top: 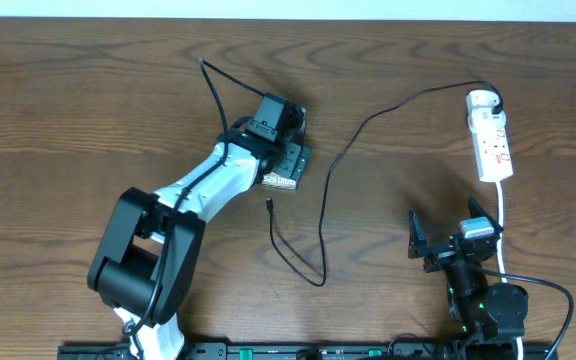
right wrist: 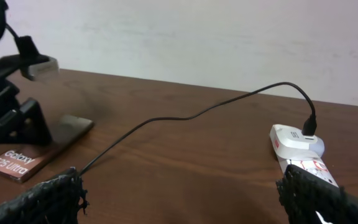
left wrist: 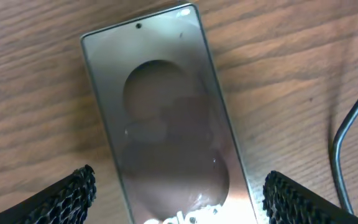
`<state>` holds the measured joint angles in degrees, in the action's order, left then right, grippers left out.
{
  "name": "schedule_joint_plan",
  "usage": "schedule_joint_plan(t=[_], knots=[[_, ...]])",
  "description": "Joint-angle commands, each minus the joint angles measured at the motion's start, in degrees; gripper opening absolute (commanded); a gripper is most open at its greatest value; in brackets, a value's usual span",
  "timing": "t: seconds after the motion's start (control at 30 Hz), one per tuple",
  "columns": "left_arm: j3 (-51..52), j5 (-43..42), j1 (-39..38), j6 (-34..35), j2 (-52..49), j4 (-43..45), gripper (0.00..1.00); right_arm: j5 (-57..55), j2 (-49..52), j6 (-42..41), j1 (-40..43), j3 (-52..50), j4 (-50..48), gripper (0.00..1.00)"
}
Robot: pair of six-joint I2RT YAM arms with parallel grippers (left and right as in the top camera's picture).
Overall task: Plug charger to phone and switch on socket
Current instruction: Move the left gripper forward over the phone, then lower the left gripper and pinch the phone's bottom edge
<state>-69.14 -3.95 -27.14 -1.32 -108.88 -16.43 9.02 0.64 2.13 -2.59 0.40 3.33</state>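
- My left pincer point(left wrist: 180, 182) hangs wide over the phone point(left wrist: 166, 118), a finger beside each long edge and neither closed on it. The phone lies flat just above the middle of the overhead frame.
- I judge the plugging step barely begun: the plug tip point(top: 270, 206) of the cable point(top: 325, 190) lies loose just below the phone, not in it.
- Next I should steady the phone by its long edges, then bring that tip square to the short end nearest it.
- My right pincer point(right wrist: 179, 182) is wide and empty at lower right. The power strip point(top: 494, 145), with the adapter point(top: 481, 100) seated in it, lies above it at upper right; I cannot tell how its switches stand.
- The surface point(top: 88, 90) is bare wood at upper left, but the cable's loop lies between my arms and could snag.
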Motion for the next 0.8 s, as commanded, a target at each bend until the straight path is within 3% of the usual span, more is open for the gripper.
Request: schedule_joint_plan(t=[0.0, 0.27, 0.47, 0.77], knots=[[-1.1, 0.0, -0.4, 0.0, -2.8, 1.8, 0.87, -0.1, -0.3, 0.1, 0.3, -0.1, 0.2, 0.99], [-1.1, 0.6, -0.4, 0.1, -6.5, 5.2, 0.87, -0.1, -0.3, 0.1, 0.3, -0.1, 0.2, 0.99], [-1.1, 6.5, -0.4, 0.6, -7.0, 4.9, 0.87, -0.1, -0.3, 0.1, 0.3, -0.1, 0.2, 0.99], [-1.0, 6.6, -0.4, 1.0, -7.1, 3.8, 0.87, -0.1, -0.3, 0.1, 0.3, -0.1, 0.2, 0.99]])
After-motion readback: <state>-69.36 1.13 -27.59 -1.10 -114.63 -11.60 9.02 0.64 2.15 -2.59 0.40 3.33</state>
